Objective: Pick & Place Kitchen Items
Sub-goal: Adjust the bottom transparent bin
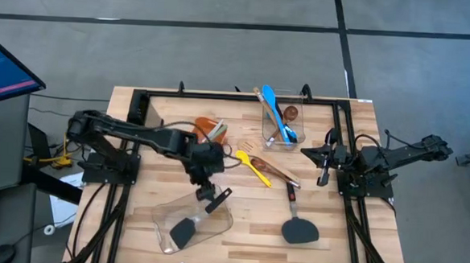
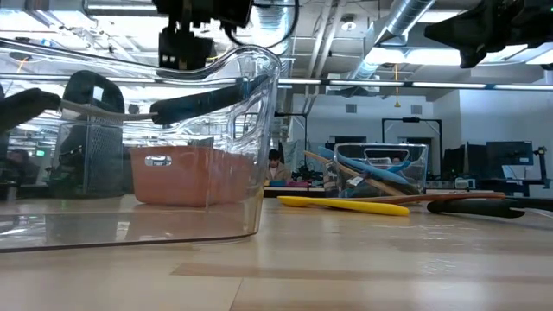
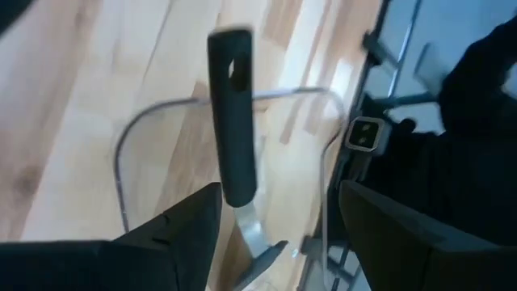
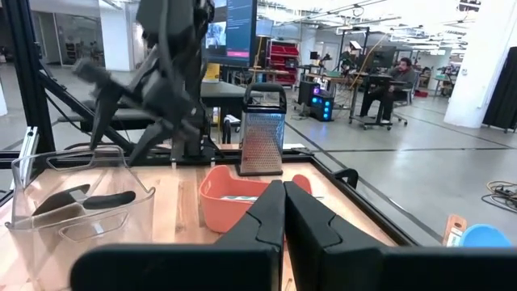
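**Black spatula lay in the clear container, left tool open above it**

The black spatula (image 1: 191, 223) sat inside the clear container (image 1: 169, 211) directly below your left tool (image 1: 207, 194), its blade down in the container and its handle propped up over the rim toward the tool. In the left wrist view the handle (image 3: 233, 121) ran between the tool's two fingers (image 3: 182, 234) without touching either; your jaws stood wide apart and held nothing.

Beyond the left tool, toward the far side of the bench (image 1: 245, 245), stood the orange bin (image 1: 207, 128) and the box grater (image 4: 262, 131). To the tool's right lay the yellow spoon (image 1: 252, 168) and a wooden spoon (image 1: 275, 170), side by side. Farther right a second black spatula (image 1: 296, 223) rested flat on the bench, just in front of your right tool (image 1: 323, 178). A second clear container (image 1: 282, 118) beyond them held the blue spoon (image 1: 278, 115) and other utensils.

Your right tool waited at the bench's right edge, fingers closed together and empty.
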`<state>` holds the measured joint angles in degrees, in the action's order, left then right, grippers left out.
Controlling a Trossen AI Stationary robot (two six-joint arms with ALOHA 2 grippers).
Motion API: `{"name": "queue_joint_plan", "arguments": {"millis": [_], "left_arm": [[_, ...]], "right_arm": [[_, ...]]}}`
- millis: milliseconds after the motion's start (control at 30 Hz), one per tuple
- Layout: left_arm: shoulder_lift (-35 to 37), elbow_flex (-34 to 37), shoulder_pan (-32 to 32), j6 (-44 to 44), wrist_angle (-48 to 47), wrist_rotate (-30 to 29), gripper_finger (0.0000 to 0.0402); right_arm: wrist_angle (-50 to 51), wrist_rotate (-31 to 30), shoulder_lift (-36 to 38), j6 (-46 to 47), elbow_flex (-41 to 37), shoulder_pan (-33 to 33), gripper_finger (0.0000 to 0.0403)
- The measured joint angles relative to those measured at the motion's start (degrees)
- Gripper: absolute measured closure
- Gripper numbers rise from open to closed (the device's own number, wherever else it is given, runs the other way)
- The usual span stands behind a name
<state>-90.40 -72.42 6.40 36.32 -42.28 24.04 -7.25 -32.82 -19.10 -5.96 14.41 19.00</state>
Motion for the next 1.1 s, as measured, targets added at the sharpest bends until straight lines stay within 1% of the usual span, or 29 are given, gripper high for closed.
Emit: {"name": "queue_joint_plan", "arguments": {"millis": [167, 333, 533, 633, 767, 833, 1033, 1100], "left_arm": [[6.11, 0.0, -2.21, -0.34, 0.43, -0.69, 0.0181], [11.3, -0.02, -2.72, -6.63, 4.47, -8.52, 0.0215], [12.28, -0.02, -0.65, -13.12, 13.07, -9.14, 0.029], [11.67, -0.09, 0.12, -16.75, 14.83, -9.45, 0.0332], [11.55, 2.35, -0.65, -17.98, 14.72, -14.49, 0.0388], [11.51, 4.84, -1.96, -17.42, 14.24, -16.11, 0.0396], [11.47, 12.91, -4.6, -15.03, 15.79, -16.13, 0.04], [11.41, 15.53, -5.02, -13.85, 17.82, -16.03, 0.0401]], "right_arm": [[0.0, 0.0, 0.0, 0.0, 0.0, 0.0, 0.0402], [-0.02, 0.0, 0.0, 0.0, 0.0, 0.01, 0.0402], [-0.02, -0.02, 0.01, 0.0, 0.0, 0.01, 0.0402], [-0.02, -0.01, -0.01, 0.0, 0.0, 0.01, 0.0402], [-0.02, -0.02, -0.01, 0.23, 0.0, 0.01, 0.0402], [-0.04, -0.02, 0.01, 0.51, 0.0, 0.0, 0.0402], [-0.02, -0.02, -0.01, 0.48, 0.0, 0.01, 0.0402], [-0.03, -0.02, 0.01, 0.47, 0.0, 0.01, 0.0402]]}}
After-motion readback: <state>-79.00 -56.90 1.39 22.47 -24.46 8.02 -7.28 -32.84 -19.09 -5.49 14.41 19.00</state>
